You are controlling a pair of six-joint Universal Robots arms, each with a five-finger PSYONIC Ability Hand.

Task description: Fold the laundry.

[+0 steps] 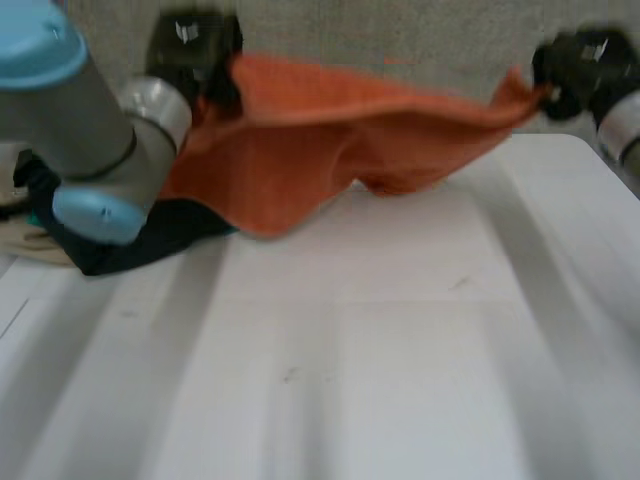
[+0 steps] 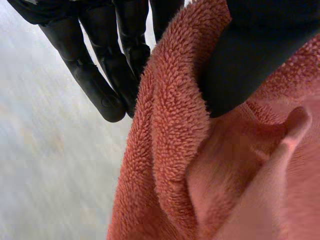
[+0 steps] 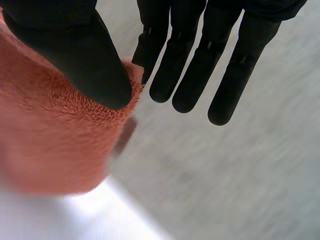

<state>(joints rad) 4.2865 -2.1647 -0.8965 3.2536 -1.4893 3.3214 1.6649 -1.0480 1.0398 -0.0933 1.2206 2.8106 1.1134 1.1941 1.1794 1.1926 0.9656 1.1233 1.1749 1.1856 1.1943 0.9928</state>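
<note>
Orange towel point(image 1: 340, 140): terry, lifted off the white surface point(image 1: 400, 350) and strung between both hands across its far side. Sagging in the middle, with the lowest fold hanging down on the left-arm side, just beside a dark cloth point(image 1: 150, 235). Cannot tell whether that fold touches the surface.

Left hand point(image 1: 195, 50): raised at the towel's upper edge, at the end on its own side. Grasping the towel, with the thumb point(image 2: 250, 55) pressed onto the pile of the cloth and the fingers point(image 2: 95, 75) straight along the other face of the same edge. Cloth bunched into soft folds below the thumb.

Right hand point(image 1: 575, 65): raised at the opposite end, on the towel's pointed corner. Grasping that corner, pinched between the thumb and the nearest finger. Remaining fingers point(image 3: 200, 65) straight, side by side, clear of the cloth.

Left arm point(image 1: 90, 130): grey with light-blue caps, in front of the dark cloth.

Dark cloth: crumpled on the surface, partly under the towel's hanging fold.
</note>
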